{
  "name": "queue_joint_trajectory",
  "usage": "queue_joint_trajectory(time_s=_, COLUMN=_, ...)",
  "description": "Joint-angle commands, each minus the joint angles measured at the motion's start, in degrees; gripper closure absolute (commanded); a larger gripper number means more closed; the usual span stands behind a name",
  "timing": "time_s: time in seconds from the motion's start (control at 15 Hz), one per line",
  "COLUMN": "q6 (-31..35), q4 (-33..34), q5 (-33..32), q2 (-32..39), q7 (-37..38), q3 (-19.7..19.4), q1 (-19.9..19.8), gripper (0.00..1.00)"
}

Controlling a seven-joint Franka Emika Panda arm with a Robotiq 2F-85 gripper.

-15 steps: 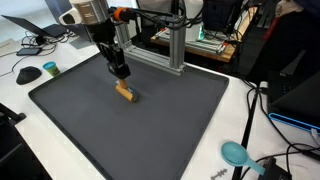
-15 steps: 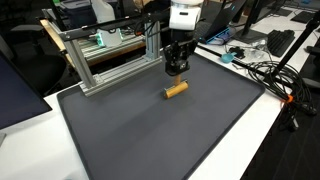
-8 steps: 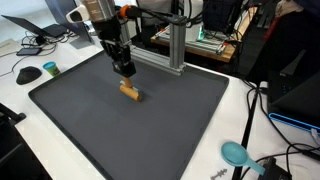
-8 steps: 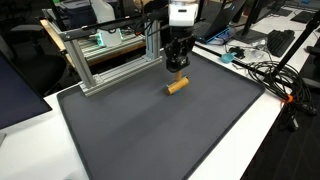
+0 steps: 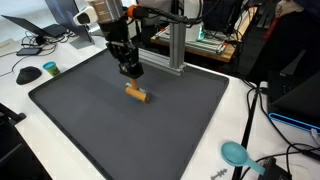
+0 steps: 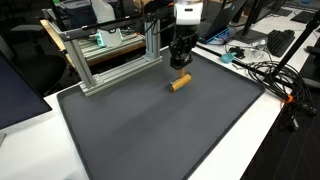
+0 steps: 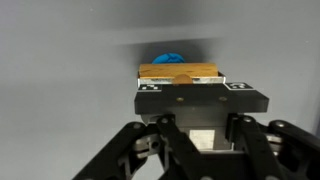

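A small wooden roller with a handle hangs just over the dark mat [image 5: 100, 135] [image 6: 150, 135] in both exterior views. My gripper [image 5: 131, 74] [image 6: 180, 66] stands directly above it, shut on the roller. In the wrist view the roller [image 7: 180, 71] shows as a tan bar at the tips of my gripper [image 7: 186, 86], with a blurred blue thing [image 7: 168, 56] beyond it. The fingertips themselves are black, with small black-and-white tags.
An aluminium frame [image 5: 176, 45] [image 6: 110, 62] stands at the mat's back edge, close to the gripper. A teal scoop-like object [image 5: 236, 153] lies off the mat's corner. A black mouse [image 5: 50, 68] and cables [image 6: 265, 72] lie on the white table.
The gripper has slid a short way across the mat, toward the side with the cables, and the wooden roller has moved along with it. Its jaws have stayed the same.
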Motion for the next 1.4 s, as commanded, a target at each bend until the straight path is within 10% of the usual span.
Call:
queue_joint_trajectory(time_s=0.0, q6=-2.0, q4=-0.61, q5=-2.32, q2=-0.55, q7=3.58, q3=-1.57, q1=0.88, gripper=0.78)
queue_joint_trajectory(time_s=1.33, q6=0.37, q4=-0.86, q5=-5.23, q2=0.84, q7=5.11, q3=-4.13, q1=0.32, gripper=0.78)
